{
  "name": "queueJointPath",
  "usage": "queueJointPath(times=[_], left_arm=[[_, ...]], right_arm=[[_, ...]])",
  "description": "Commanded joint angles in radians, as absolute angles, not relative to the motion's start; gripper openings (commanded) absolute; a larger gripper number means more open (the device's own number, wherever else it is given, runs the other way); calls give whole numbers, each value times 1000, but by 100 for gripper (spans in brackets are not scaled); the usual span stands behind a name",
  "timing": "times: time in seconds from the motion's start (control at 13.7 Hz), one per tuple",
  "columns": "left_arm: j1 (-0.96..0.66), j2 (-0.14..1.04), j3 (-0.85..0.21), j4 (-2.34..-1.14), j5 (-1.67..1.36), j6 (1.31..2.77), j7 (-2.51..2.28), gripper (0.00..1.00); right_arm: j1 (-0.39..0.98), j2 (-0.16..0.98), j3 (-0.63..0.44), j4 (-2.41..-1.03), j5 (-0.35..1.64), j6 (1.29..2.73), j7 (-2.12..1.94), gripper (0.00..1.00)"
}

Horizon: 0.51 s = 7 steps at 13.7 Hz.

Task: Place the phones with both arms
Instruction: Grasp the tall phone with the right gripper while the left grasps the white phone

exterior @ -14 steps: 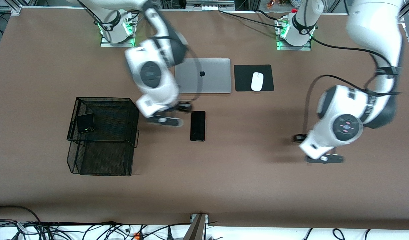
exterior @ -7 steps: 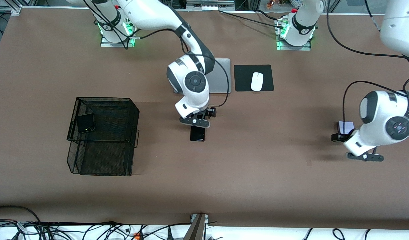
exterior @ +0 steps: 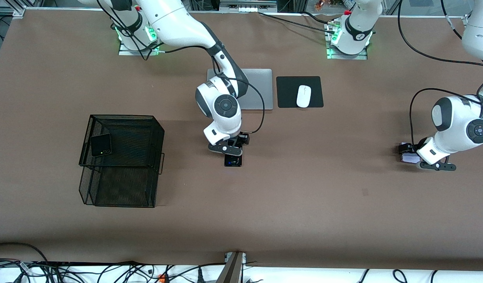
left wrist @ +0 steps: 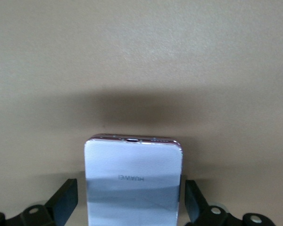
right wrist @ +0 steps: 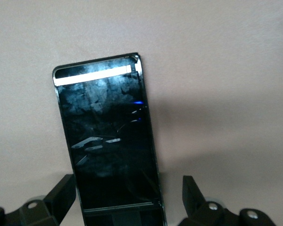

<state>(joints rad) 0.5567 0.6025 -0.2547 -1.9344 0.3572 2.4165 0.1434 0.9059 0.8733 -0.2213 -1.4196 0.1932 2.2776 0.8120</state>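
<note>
The long black phone (exterior: 233, 160) lies flat mid-table, partly covered by my right gripper (exterior: 230, 151). In the right wrist view that phone (right wrist: 108, 141) runs between the open fingers (right wrist: 61, 193), with a gap on each side; the right gripper (right wrist: 127, 200) touches nothing. Toward the left arm's end of the table, the white/lilac phone (exterior: 408, 158) lies under my left gripper (exterior: 420, 160). In the left wrist view the left gripper (left wrist: 131, 205) stands open astride this phone (left wrist: 132, 174), fingers (left wrist: 66, 200) apart from its edges. The small black phone with a green dot (exterior: 101, 144) rests on top of the mesh basket (exterior: 123, 192).
A silver laptop (exterior: 261, 90) lies closed, farther from the front camera than the long phone, half under the right arm. Beside it a white mouse (exterior: 303, 96) sits on a black pad (exterior: 288, 92). Cables run along the table's near edge.
The right arm swung from beside the basket to over the long black phone and came down. The left arm moved toward its end of the table and dropped over the white phone.
</note>
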Motion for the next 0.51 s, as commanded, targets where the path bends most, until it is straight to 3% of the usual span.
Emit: queueJointPath(times=[0.0, 0.15, 0.22, 0.36, 0.44], left_arm=[[594, 601, -290, -1953, 376, 2430, 153, 100], [595, 604, -291, -1951, 376, 2430, 158, 100], [595, 606, -291, -1951, 376, 2430, 167, 93], [595, 614, -291, -1948, 376, 2430, 172, 71], [595, 615, -290, -1947, 374, 2430, 179, 70]], right_arm=[[913, 883, -219, -1425, 207, 2316, 805, 100], [919, 897, -219, -1425, 207, 2339, 810, 100], [920, 905, -219, -1425, 206, 2347, 808, 100], [922, 904, -221, -1421, 201, 2345, 790, 33], [920, 896, -222, -1416, 201, 2336, 775, 19]])
